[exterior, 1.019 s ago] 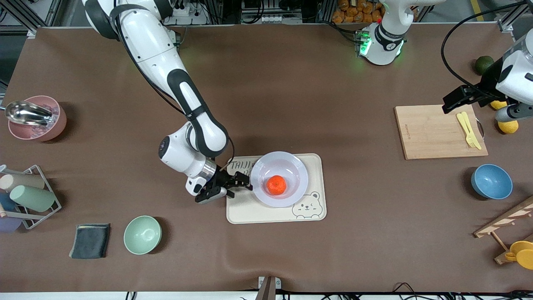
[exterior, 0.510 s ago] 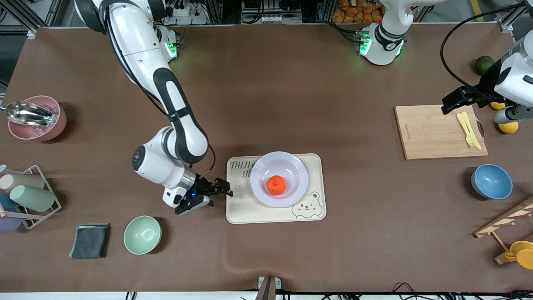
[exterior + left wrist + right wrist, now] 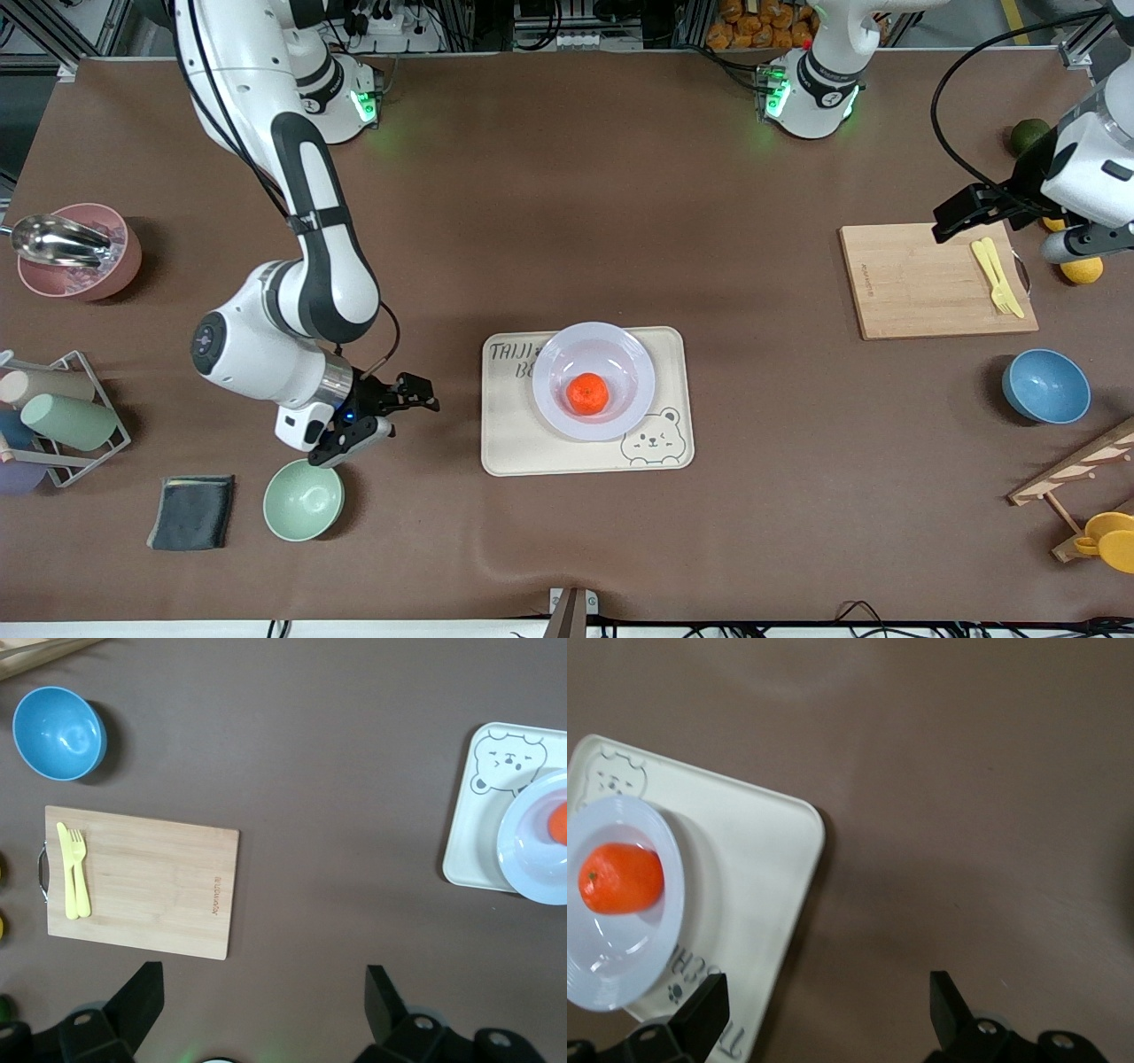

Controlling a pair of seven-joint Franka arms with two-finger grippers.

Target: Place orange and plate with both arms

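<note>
The right pincer (image 3: 390, 416) has withdrawn from the plate (image 3: 594, 381) and stands open and empty beside the tray (image 3: 514, 443). The orange (image 3: 588, 393) lies in the plate. The left pincer (image 3: 966, 208) waits open over the board (image 3: 921, 283). Treat placement as complete.

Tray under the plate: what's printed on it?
A bear face and dark lettering on the cream rectangular tray; front view.

The cream tray (image 3: 532, 447) carries dark hand-lettered text in the corner toward the right arm's end and the robots' bases: "TAIJI" on the first line, "BE" beneath it, the rest hidden under the plate (image 3: 594, 341). The cutting board (image 3: 921, 292) bears a small brand stamp near one edge, too small to read.
</note>
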